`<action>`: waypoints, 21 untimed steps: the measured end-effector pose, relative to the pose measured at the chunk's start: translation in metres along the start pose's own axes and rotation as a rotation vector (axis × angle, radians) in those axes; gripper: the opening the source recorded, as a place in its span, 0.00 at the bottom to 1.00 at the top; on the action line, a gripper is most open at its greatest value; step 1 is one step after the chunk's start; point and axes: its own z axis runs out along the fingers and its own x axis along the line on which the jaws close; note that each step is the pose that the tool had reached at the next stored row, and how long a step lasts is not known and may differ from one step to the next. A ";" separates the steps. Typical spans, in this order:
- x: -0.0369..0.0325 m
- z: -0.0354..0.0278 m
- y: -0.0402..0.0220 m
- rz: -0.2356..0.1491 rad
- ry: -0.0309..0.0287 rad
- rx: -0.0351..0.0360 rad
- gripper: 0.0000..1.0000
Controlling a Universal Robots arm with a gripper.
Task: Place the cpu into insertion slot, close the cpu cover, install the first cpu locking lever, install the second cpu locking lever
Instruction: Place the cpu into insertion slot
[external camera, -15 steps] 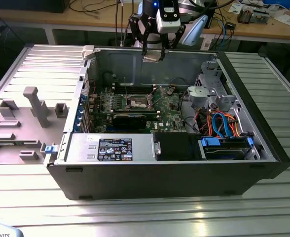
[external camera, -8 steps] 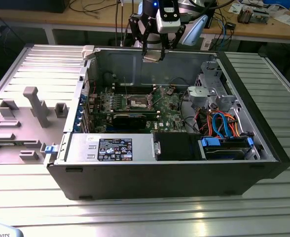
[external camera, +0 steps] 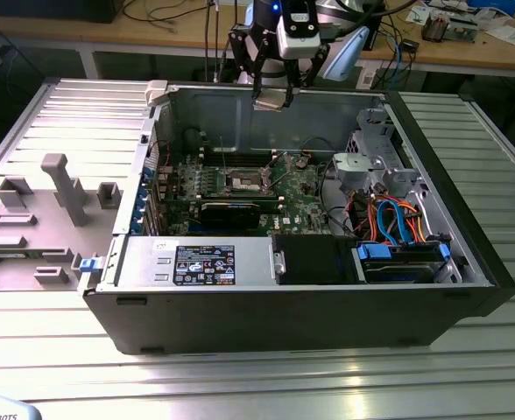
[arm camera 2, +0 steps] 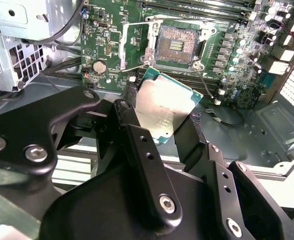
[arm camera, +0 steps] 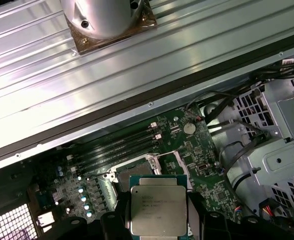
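Observation:
My gripper (external camera: 271, 94) hangs over the far wall of the open computer case (external camera: 468, 289), shut on the cpu (arm camera 2: 162, 107), a flat square chip with a silver top. Its black fingers (arm camera 2: 131, 125) clamp two opposite edges of the chip. In the first wrist view the cpu (arm camera: 158, 205) covers part of the insertion slot (arm camera: 133, 176). The insertion slot (arm camera 2: 177, 45) lies bare on the green motherboard, a dark centre with a metal rim, also seen in the exterior view (external camera: 243, 182). The cpu cover (arm camera 2: 133, 44) stands folded open beside it, and thin wire levers (arm camera 2: 205, 82) stick out unlatched.
Long memory slots (arm camera: 119, 147) run beside the socket. A black expansion card (external camera: 229, 210) lies in front of it. A metal drive cage (external camera: 371, 166) with orange and blue cables (external camera: 398, 219) fills the case's right side. A grey fixture plate (external camera: 56, 188) sits at the exterior view's left.

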 end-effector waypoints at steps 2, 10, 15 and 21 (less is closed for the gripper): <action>0.0000 0.0000 0.0000 0.016 -0.0014 -0.0003 0.54; 0.0000 0.0000 0.0000 0.092 -0.0083 -0.0018 0.54; 0.0000 0.0000 0.0000 0.093 -0.0083 -0.0018 0.54; 0.0001 0.0001 0.0000 0.176 -0.0158 -0.0034 0.54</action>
